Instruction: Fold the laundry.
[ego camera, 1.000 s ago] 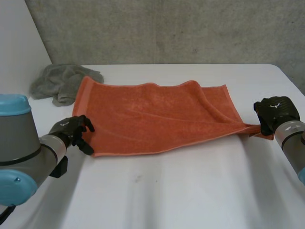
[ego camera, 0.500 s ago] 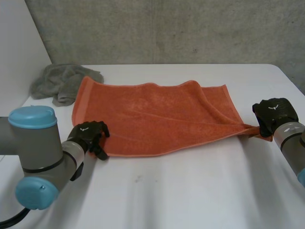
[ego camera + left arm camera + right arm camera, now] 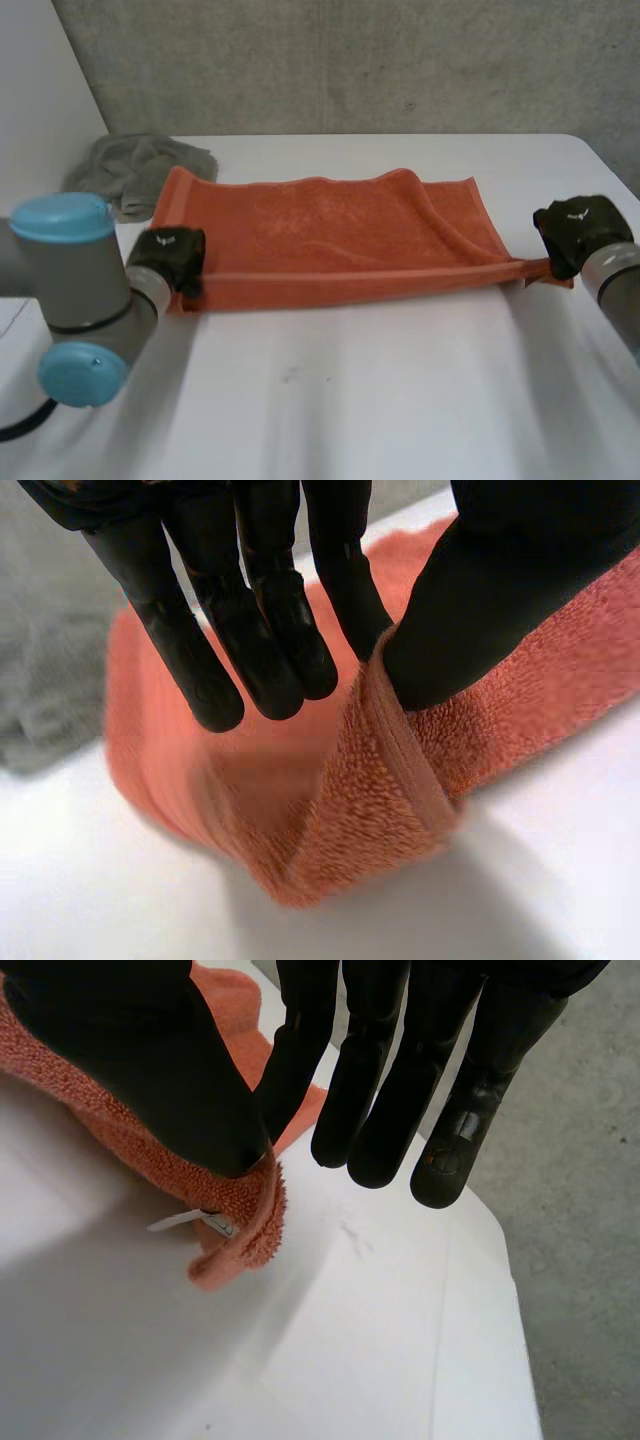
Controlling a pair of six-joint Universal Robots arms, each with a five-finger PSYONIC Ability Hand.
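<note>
Pinched tight in the left hand, thumb against straight fingers: one near corner of the orange towel. Just past the thumb tip, the hem doubled over and bunched into a thick fold, hanging a little above the white table with a shadow beneath. Behind the fingertips, more of the same terry sloping away toward the far edge. Beyond the left hand and off to its outer side, a crumpled grey cloth, lying on the table just beside the towel's far corner, whether touching or not impossible to tell. Behind the hand, the left arm, grey with light-blue caps.

Gripped likewise in the right hand: the other near corner, squeezed between the thumb and the nearest finger, the other fingers straight and held off the cloth. Below the thumb, a short tip of towel poking out with a small white label at the hem. Under and past the fingertips, bare table, then grey floor beyond its edge.

Between the two hands, the near edge drawn into a nearly straight line, the cloth behind it spread flat toward the far side of the table, with a raised ridge running from the far edge toward the right hand. Beyond everything, a rough concrete wall.
</note>
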